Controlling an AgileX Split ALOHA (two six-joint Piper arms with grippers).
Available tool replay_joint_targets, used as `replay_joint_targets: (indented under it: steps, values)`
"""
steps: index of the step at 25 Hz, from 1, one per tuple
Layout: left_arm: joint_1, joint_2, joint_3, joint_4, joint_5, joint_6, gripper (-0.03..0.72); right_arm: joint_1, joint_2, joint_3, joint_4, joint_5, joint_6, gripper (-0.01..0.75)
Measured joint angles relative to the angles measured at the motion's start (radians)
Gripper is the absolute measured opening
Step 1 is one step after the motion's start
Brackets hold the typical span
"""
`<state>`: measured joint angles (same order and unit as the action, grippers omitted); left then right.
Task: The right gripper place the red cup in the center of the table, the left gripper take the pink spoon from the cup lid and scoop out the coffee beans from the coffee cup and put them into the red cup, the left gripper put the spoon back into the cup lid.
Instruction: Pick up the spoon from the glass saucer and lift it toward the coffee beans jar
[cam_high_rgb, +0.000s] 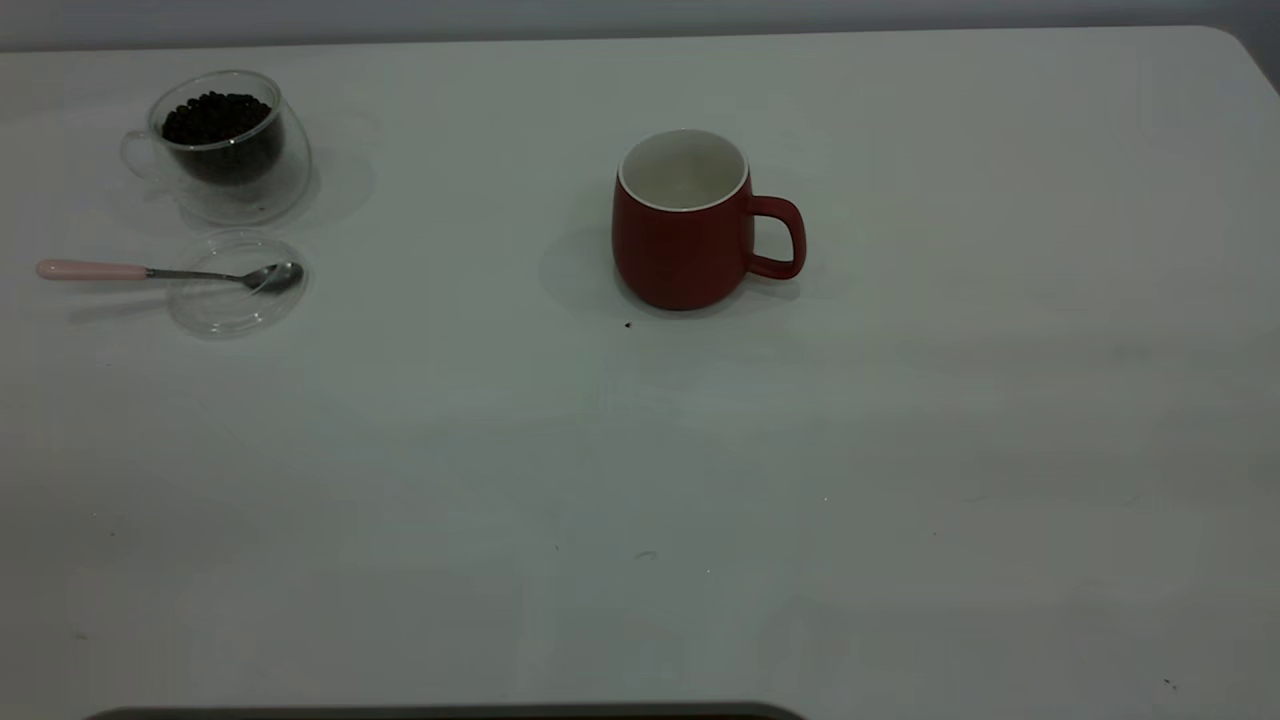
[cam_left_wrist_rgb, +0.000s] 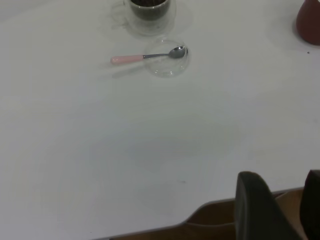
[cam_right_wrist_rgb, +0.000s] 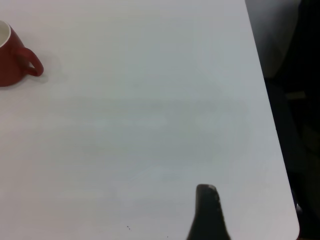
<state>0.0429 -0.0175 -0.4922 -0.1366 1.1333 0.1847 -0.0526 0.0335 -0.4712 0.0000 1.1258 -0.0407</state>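
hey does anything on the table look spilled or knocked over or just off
Nothing much stands out. The red cup stands upright mid-table and looks empty, the coffee cup is upright with its coffee beans inside, and the pink spoon rests with its bowl in the cup lid. Only a tiny dark speck lies just in front of the red cup.

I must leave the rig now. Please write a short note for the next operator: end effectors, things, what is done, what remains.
Left end effector: open, empty, at the table's near edge. Right end effector: one finger shows over the white table; state unclear.
Dark-red ceramic mug: upright, mid-table, looks empty.
Pink-handled metal spoon: bowl resting in the clear round lid.
Clear glass cup: behind the lid, holding dark coffee beans.
Done: mug placed. Left: pick up spoon, scoop beans into mug, return spoon.
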Motion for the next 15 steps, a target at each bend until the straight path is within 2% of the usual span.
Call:
replay_joint_targets:
  steps: [8,15]
  values:
    - [0.0,0.025,-0.009,-0.084,-0.022,0.032,0.277,0.0,0.0,0.0,0.0,0.0,0.0,0.591]
    - [0.0,0.37,-0.161,-0.053,-0.087,0.05,0.277,0.0,0.0,0.0,0.0,0.0,-0.001,0.591]
